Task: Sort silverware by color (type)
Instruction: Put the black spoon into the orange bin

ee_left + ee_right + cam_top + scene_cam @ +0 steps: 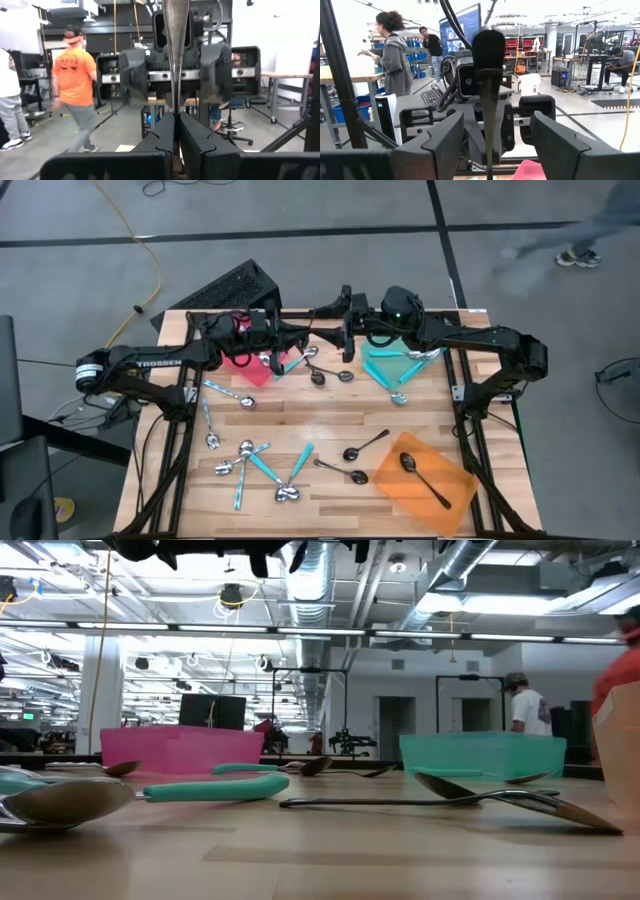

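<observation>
The only clearly readable text is the word "TROSSEN" in white capital letters on the dark link of the left arm [150, 364], seen from above near the left edge of the table. In the left wrist view, a person's orange shirt [74, 70] carries a dark print on its back, but its letters are too blurred to read. A large screen [461, 24] in the room behind, in the right wrist view, shows content too small to make out.
</observation>
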